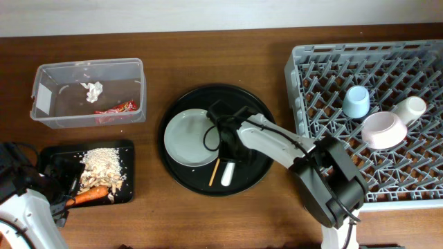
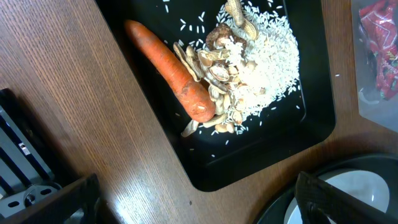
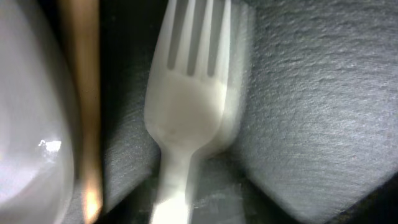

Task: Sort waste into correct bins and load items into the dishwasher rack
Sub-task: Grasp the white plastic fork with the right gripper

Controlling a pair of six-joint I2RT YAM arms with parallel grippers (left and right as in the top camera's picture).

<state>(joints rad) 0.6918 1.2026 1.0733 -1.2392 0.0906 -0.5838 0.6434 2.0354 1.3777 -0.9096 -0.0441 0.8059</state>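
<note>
Nearest us on the left, the left end effector (image 2: 193, 193) hung wide open with nothing between its fingers, above the shallow black tray (image 2: 261, 155). That tray held the orange carrot (image 2: 171, 68) lying beside a heap of white rice (image 2: 267, 56), with brown bits (image 2: 214, 74) piled between the two.

Further in, at the middle of the counter (image 1: 228, 48), the right end effector (image 1: 227, 151) was down low over the large round black tray (image 1: 256, 166). Its wrist view showed the white fork (image 3: 186, 106) very close, tines pointing away, with the wooden chopstick (image 3: 84, 93) just to its left. Its fingers were partly open, and did not yet have hold of the fork. The grey-green plate (image 1: 187, 138) lay on the left part of the same round tray.

At the far left, the clear tub (image 1: 90, 64) contained the crumpled white tissue (image 1: 92, 90) and the red wrapper (image 1: 118, 108). At the far right, the grey dishwasher rack (image 1: 325, 62) carried the light blue cup (image 1: 356, 102), the cream cup (image 1: 410, 109) and the pink bowl (image 1: 383, 130), grouped close together.
</note>
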